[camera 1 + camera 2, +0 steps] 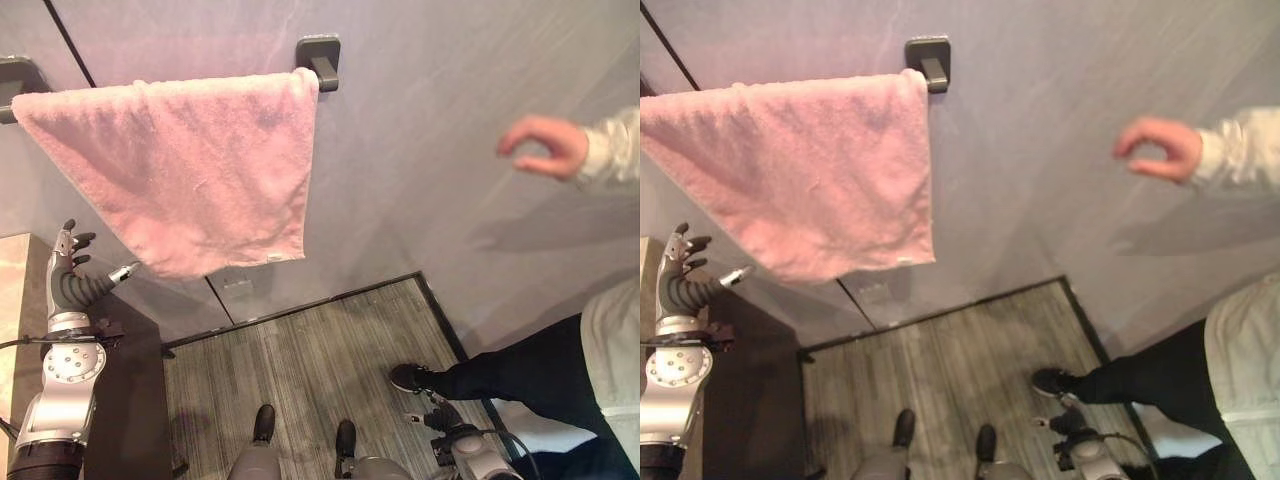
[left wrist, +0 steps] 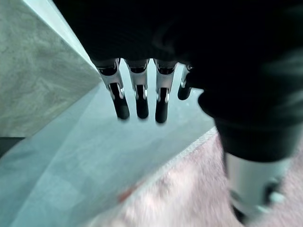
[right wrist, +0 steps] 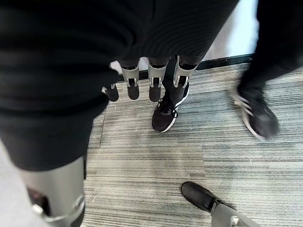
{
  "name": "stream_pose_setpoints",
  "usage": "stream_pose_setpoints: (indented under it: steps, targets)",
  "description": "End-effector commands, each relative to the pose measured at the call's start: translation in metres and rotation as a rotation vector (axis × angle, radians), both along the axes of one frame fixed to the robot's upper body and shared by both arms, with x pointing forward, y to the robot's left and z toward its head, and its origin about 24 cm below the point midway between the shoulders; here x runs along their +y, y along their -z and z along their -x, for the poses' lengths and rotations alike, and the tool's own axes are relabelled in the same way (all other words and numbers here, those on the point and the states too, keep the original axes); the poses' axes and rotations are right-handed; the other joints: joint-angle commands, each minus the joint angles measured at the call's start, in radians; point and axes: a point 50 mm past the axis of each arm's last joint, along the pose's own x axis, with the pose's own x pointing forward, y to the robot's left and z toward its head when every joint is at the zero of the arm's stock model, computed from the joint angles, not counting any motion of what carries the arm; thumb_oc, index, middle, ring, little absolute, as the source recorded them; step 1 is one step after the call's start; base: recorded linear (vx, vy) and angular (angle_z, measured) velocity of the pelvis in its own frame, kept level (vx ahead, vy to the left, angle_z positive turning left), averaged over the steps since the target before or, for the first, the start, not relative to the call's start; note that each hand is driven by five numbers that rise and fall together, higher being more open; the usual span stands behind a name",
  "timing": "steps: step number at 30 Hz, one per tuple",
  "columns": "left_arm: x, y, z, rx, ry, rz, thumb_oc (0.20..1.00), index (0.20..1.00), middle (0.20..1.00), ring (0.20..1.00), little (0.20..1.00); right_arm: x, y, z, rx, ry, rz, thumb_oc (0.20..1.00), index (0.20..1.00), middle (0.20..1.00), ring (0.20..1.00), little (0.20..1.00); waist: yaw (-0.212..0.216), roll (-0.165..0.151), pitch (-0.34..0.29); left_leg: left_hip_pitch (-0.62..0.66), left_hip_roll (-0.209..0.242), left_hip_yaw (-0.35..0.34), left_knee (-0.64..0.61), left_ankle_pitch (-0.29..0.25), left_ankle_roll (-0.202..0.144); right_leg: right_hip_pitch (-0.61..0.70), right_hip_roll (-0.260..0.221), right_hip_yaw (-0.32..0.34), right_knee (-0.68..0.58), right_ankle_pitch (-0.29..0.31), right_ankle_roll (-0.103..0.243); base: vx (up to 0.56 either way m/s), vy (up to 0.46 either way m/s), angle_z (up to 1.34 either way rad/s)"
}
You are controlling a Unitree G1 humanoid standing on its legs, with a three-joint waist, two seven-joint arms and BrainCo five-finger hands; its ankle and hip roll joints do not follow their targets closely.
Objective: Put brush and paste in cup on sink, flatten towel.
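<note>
The pink towel (image 1: 185, 165) hangs spread over the wall bar (image 1: 318, 58), the left hand (image 1: 72, 262) raised beside its lower edge and the right hand (image 3: 142, 85) low over the floor, the left's fingers partly bent, the right's straight.

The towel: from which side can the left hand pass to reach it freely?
The bare wall between the left hand and the pink towel lower edge is free. The wall right of the towel, past the rail bracket, is bare until a person's hand. The floor at lower right is crowded by the person's legs.
</note>
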Motion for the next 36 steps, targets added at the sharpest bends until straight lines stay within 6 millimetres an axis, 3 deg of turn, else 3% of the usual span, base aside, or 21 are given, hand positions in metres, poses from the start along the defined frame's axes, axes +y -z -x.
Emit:
stream_pose_setpoints:
  steps: [1, 5, 6, 12, 14, 15, 16, 17, 20, 26, 32, 34, 35, 36]
  targets:
    - [0.001, -0.021, -0.003, -0.060, 0.031, -0.072, 1.000, 1.000, 1.000, 1.000, 1.000, 0.003, -0.005, -0.011, -0.031, -0.036, 0.007, 1.000, 1.000, 1.000, 1.000, 1.000, 0.009, -0.011, -0.013, 0.061, -0.003, 0.035, 0.005, -0.160, 0.018, -0.049, -0.093, -0.016, 0.057, -0.073, 0.083, 0.00, 0.000, 0.00]
    - [-0.011, -0.011, 0.002, -0.088, 0.051, -0.009, 1.000, 1.000, 1.000, 1.000, 1.000, -0.001, -0.006, -0.011, -0.037, -0.010, 0.012, 1.000, 1.000, 1.000, 1.000, 1.000, 0.011, -0.001, -0.016, 0.068, -0.002, 0.034, 0.005, -0.163, 0.017, -0.040, -0.094, -0.020, 0.055, -0.077, 0.080, 0.00, -0.021, 0.00]
    - [-0.022, 0.001, 0.011, -0.142, 0.043, 0.097, 1.000, 1.000, 1.000, 1.000, 1.000, -0.003, -0.006, -0.011, -0.046, 0.017, 0.013, 1.000, 1.000, 1.000, 1.000, 1.000, 0.013, 0.007, -0.018, 0.075, 0.000, 0.033, 0.005, -0.164, 0.016, -0.031, -0.094, -0.021, 0.055, -0.083, 0.076, 0.01, -0.062, 0.00]
    - [-0.040, 0.031, 0.028, -0.171, 0.006, 0.306, 1.000, 1.000, 1.000, 1.000, 1.000, -0.009, -0.004, -0.004, -0.046, 0.084, 0.022, 1.000, 1.000, 1.000, 1.000, 1.000, 0.021, 0.023, -0.023, 0.088, 0.006, 0.023, 0.005, -0.162, 0.014, -0.011, -0.086, -0.024, 0.055, -0.095, 0.067, 0.00, -0.062, -0.01]
    - [-0.048, 0.070, 0.039, -0.090, -0.072, 0.451, 1.000, 1.000, 1.000, 1.000, 1.000, -0.016, -0.001, 0.005, -0.026, 0.147, 0.044, 1.000, 1.000, 1.000, 1.000, 1.000, 0.031, 0.035, -0.023, 0.088, 0.013, 0.008, 0.008, -0.153, 0.009, 0.006, -0.078, -0.036, 0.051, -0.109, 0.056, 0.00, -0.161, 0.01]
    - [-0.049, 0.080, 0.042, -0.068, -0.100, 0.483, 1.000, 1.000, 1.000, 1.000, 1.000, -0.017, 0.000, 0.006, -0.022, 0.158, 0.050, 1.000, 1.000, 1.000, 1.000, 1.000, 0.033, 0.036, -0.023, 0.086, 0.015, 0.003, 0.009, -0.151, 0.007, 0.009, -0.075, -0.039, 0.049, -0.110, 0.054, 0.00, -0.155, 0.02]
    - [-0.051, 0.104, 0.047, 0.016, -0.149, 0.538, 1.000, 1.000, 1.000, 1.000, 1.000, -0.019, 0.000, 0.006, -0.024, 0.183, 0.064, 1.000, 1.000, 1.000, 1.000, 1.000, 0.038, 0.039, -0.021, 0.082, 0.019, -0.005, 0.009, -0.145, 0.003, 0.012, -0.070, -0.043, 0.046, -0.114, 0.049, 0.00, -0.098, 0.05]
    - [-0.051, 0.104, 0.046, 0.015, -0.148, 0.538, 1.000, 1.000, 1.000, 1.000, 1.000, -0.019, 0.000, 0.006, -0.025, 0.184, 0.064, 1.000, 1.000, 1.000, 1.000, 1.000, 0.037, 0.039, -0.021, 0.081, 0.019, -0.006, 0.009, -0.145, 0.003, 0.012, -0.070, -0.044, 0.046, -0.114, 0.049, -0.01, -0.130, 0.04]
    - [-0.059, 0.174, 0.073, 0.323, -0.288, 0.633, 1.000, 1.000, 1.000, 1.000, 1.000, -0.022, 0.004, 0.012, 0.010, 0.216, 0.091, 1.000, 1.000, 1.000, 1.000, 1.000, 0.045, 0.046, -0.022, 0.076, 0.025, -0.022, 0.009, -0.136, -0.003, 0.023, -0.059, -0.055, 0.041, -0.122, 0.039, 0.01, -0.108, 0.18]
    - [-0.064, 0.225, 0.115, 0.661, -0.393, 0.600, 1.000, 1.000, 1.000, 1.000, 1.000, -0.016, 0.009, 0.017, 0.037, 0.226, 0.090, 1.000, 1.000, 1.000, 1.000, 1.000, 0.035, 0.050, -0.034, 0.082, 0.031, -0.027, 0.005, -0.135, -0.007, 0.034, -0.048, -0.063, 0.035, -0.128, 0.031, 0.02, -0.041, 0.17]
    - [-0.066, 0.226, 0.116, 0.718, -0.329, 0.527, 1.000, 1.000, 1.000, 1.000, 1.000, -0.015, -0.008, -0.005, -0.139, 0.280, 0.053, 1.000, 1.000, 1.000, 1.000, 1.000, 0.018, 0.053, -0.041, 0.087, 0.034, -0.024, 0.005, -0.138, -0.008, 0.038, -0.044, -0.063, 0.032, -0.127, 0.034, 0.00, -0.002, 0.01]
    - [-0.066, 0.227, 0.117, 0.743, -0.312, 0.500, 1.000, 1.000, 1.000, 1.000, 1.000, -0.017, -0.026, -0.024, -0.269, 0.282, 0.042, 1.000, 1.000, 1.000, 1.000, 1.000, 0.011, 0.054, -0.042, 0.088, 0.035, -0.021, 0.005, -0.139, -0.008, 0.036, -0.046, -0.062, 0.032, -0.126, 0.035, 0.00, 0.018, -0.02]
    - [-0.066, 0.232, 0.126, 0.786, -0.328, 0.484, 1.000, 1.000, 1.000, 1.000, 1.000, -0.017, -0.052, -0.046, -0.430, 0.249, 0.030, 1.000, 1.000, 1.000, 1.000, 1.000, 0.006, 0.055, -0.043, 0.088, 0.034, -0.018, 0.005, -0.140, -0.007, 0.032, -0.047, -0.060, 0.033, -0.125, 0.038, 0.00, 0.040, -0.06]
    - [-0.067, 0.235, 0.132, 0.807, -0.336, 0.483, 1.000, 1.000, 1.000, 1.000, 1.000, -0.016, -0.066, -0.056, -0.515, 0.241, 0.015, 1.000, 1.000, 1.000, 1.000, 1.000, 0.003, 0.054, -0.044, 0.089, 0.034, -0.017, 0.005, -0.142, -0.006, 0.030, -0.048, -0.058, 0.034, -0.124, 0.039, 0.00, 0.044, -0.06]
